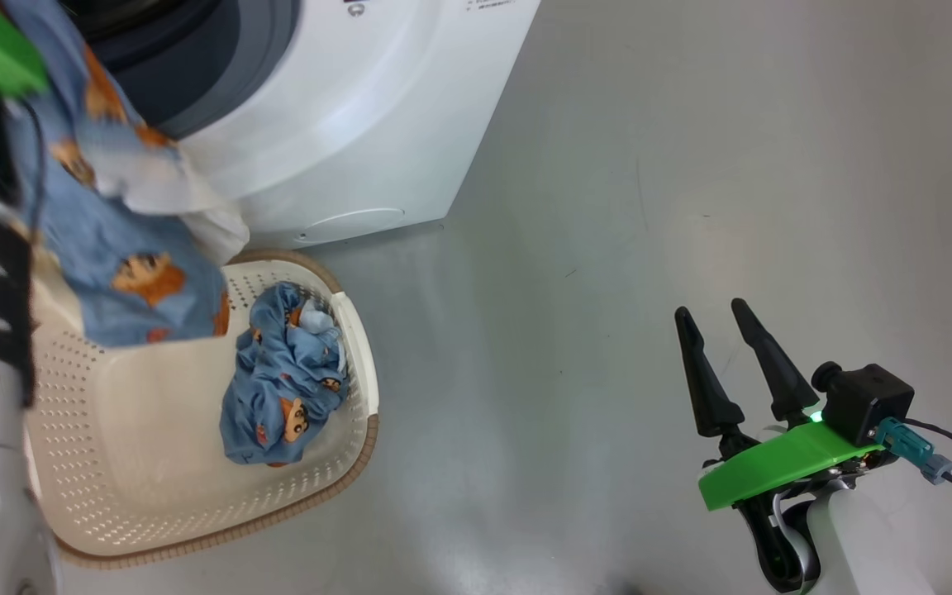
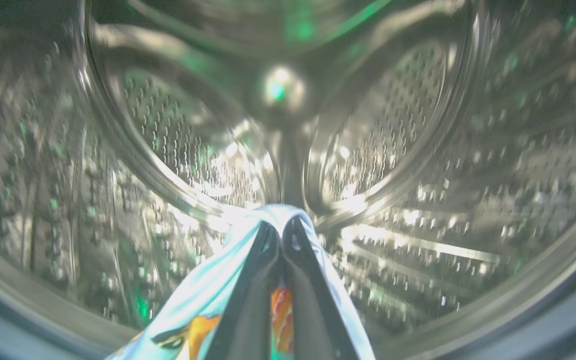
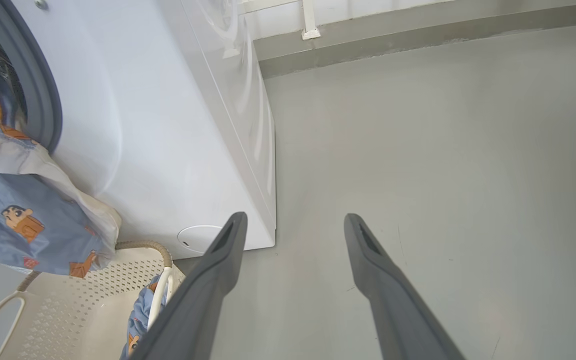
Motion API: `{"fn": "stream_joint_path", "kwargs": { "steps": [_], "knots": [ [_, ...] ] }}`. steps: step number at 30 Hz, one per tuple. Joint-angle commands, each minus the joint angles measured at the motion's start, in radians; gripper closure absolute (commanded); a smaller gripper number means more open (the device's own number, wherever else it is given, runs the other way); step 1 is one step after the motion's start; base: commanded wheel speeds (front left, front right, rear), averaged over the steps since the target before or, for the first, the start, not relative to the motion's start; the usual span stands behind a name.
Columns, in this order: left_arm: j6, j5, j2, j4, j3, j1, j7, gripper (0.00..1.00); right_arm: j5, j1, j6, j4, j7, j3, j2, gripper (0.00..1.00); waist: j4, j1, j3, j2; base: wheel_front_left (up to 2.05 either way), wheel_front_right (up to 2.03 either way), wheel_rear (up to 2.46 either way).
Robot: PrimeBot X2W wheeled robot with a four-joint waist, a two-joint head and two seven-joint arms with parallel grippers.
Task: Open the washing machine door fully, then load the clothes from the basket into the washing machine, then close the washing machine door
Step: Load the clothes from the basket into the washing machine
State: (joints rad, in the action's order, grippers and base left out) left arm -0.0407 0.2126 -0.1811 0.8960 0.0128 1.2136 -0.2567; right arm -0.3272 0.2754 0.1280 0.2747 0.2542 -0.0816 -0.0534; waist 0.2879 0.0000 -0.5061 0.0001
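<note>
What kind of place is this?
Probably a laundry area: a white washing machine stands on a grey floor, with a basket of clothes beside it.

You are looking at a smooth grey floor showing faint dark scuffs; in the right wrist view it is meeting a grey skirting strip below a white wall.

A blue garment hangs at the washing machine mouth, far left, above the basket; a second garment lies crumpled inside; near right, the right gripper holds its fingers apart
</note>
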Motion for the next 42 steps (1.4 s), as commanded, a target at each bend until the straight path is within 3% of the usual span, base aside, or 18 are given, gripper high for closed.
{"fn": "stream_joint_path", "kwargs": {
  "steps": [1, 13, 14, 15, 16, 17, 31, 42],
  "knots": [
    [-0.009, -0.009, -0.032, 0.019, 0.011, -0.023, -0.005, 1.0, -0.014, 0.001, 0.003, -0.019, 0.008, -0.022, 0.002, 0.0, 0.0, 0.0, 0.001, -0.0001, 0.0, 0.0, 0.0],
    [-0.023, -0.036, -0.045, 0.228, -0.015, 0.041, -0.005, 1.0, -0.017, 0.001, 0.003, -0.016, 0.008, -0.029, 0.003, 0.0, 0.004, 0.0, 0.005, -0.0001, 0.0, 0.0, 0.0],
    [-0.024, -0.036, -0.046, 0.247, -0.016, 0.05, -0.005, 0.89, -0.018, 0.0, 0.003, -0.016, 0.008, -0.028, 0.003, 0.0, 0.003, 0.0, 0.005, -0.0001, 0.0, 0.0, 0.0],
    [-0.023, -0.038, -0.047, 0.264, -0.019, 0.059, -0.005, 0.69, -0.019, 0.0, 0.003, -0.016, 0.008, -0.028, 0.003, 0.0, 0.003, 0.0, 0.005, -0.0001, 0.0, 0.0, 0.0],
    [-0.023, -0.039, -0.049, 0.277, -0.022, 0.068, -0.005, 0.4, -0.02, -0.001, 0.003, -0.016, 0.008, -0.029, 0.003, 0.0, 0.003, 0.0, 0.006, -0.0001, 0.0, 0.0, 0.0],
    [-0.024, -0.04, -0.05, 0.286, -0.024, 0.076, -0.005, 0.0, -0.022, -0.001, 0.003, -0.016, 0.008, -0.03, 0.003, 0.0, 0.003, 0.0, 0.006, -0.0001, 0.0, 0.0, 0.0],
    [-0.03, -0.025, -0.034, 0.271, -0.024, 0.056, -0.005, 0.0, -0.024, 0.008, 0.003, -0.017, 0.008, -0.03, 0.003, 0.0, -0.01, 0.0, 0.0, -0.0001, 0.0, 0.0, 0.0],
    [-0.043, 0.0, 0.023, 0.121, 0.014, -0.064, -0.005, 0.0, -0.008, 0.001, 0.003, -0.022, 0.008, -0.009, 0.003, 0.0, -0.048, 0.0, 0.016, -0.0001, 0.0, 0.0, 0.0]
  ]
}}
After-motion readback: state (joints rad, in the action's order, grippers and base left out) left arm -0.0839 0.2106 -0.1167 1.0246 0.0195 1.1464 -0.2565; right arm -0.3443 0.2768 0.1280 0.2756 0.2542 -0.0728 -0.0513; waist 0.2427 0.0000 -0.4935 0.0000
